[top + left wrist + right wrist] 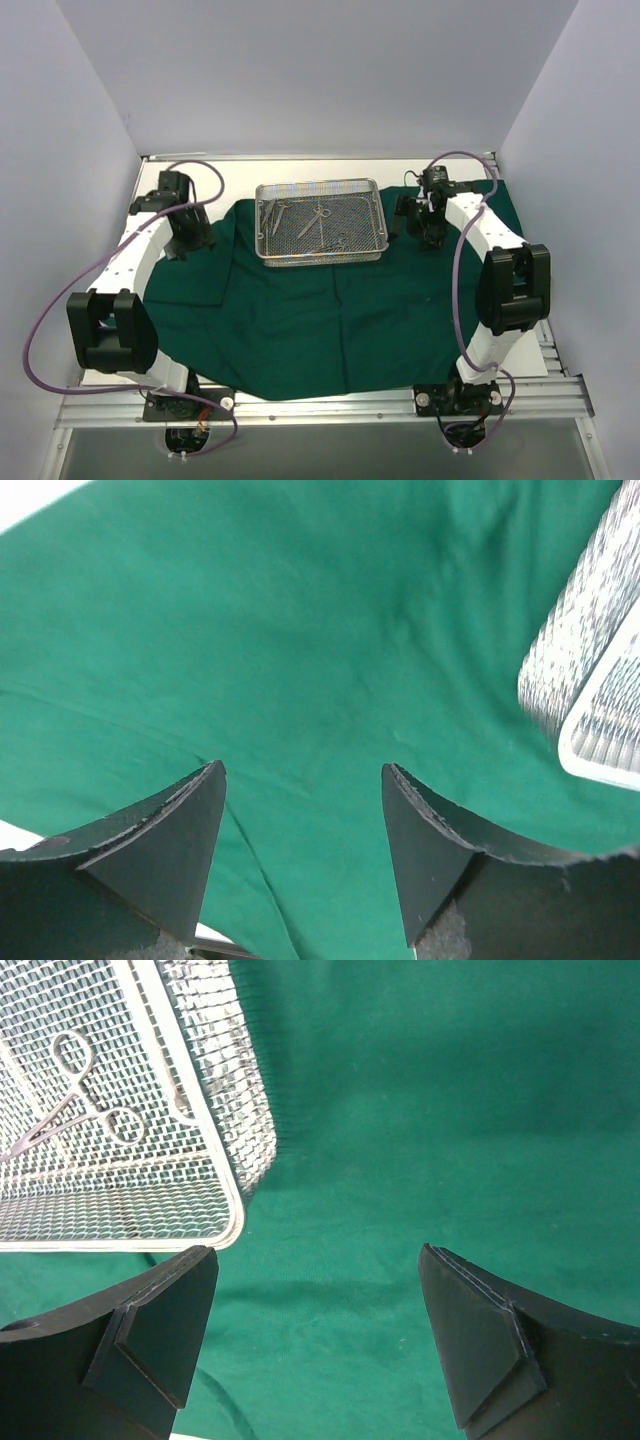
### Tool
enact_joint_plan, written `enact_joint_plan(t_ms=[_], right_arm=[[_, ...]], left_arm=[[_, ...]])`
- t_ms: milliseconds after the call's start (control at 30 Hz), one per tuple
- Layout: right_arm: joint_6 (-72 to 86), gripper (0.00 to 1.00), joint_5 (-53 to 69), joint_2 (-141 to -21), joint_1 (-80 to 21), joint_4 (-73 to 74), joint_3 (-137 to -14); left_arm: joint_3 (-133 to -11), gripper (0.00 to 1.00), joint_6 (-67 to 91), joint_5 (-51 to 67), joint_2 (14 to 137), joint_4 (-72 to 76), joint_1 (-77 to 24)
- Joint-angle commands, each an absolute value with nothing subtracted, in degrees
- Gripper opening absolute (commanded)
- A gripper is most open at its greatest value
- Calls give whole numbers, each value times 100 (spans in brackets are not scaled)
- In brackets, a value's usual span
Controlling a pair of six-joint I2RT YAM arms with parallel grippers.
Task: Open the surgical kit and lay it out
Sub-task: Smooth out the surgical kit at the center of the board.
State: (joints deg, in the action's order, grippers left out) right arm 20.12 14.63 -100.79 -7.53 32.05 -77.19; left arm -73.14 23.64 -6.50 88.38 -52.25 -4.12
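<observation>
Both of your grippers are hanging open over the green cloth (300,330), which is lying spread across the table. Your left gripper (303,770) is hovering over the cloth's far left part. Its fingers are standing apart with only the fabric showing between them, and a soft crease is running beneath. The wire tray (318,258) is sitting on the far middle of the cloth, to the right of that gripper. Your right gripper (315,1250) is hovering off the tray's right side, near one of its corners, with its jaws spread wide and gripping nothing.

Several thin steel instruments are lying flat on the mesh inside the tray. One ring-handled pair of forceps (85,1110) is showing clearly in your right wrist view, and scissors-like pieces (275,212) are lying toward the tray's left end.
</observation>
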Motion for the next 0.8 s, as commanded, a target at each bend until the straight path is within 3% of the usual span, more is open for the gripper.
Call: enact_joint_plan(t_ms=[0,233,767], right_arm=[[2057,84,1582,-9975,-861,3278,-7875],[2030,84,1529,-9888,-870,3322,-7822],[2039,84,1538,-9861,-870,3252,-7691]], left_arm=[[-7874,73,2084,-941,8920,-5475,-168],[-7770,73,1995,-264,9580,-5476,-333],[-6592,63,2848,-773,9509,-5599,-1310]])
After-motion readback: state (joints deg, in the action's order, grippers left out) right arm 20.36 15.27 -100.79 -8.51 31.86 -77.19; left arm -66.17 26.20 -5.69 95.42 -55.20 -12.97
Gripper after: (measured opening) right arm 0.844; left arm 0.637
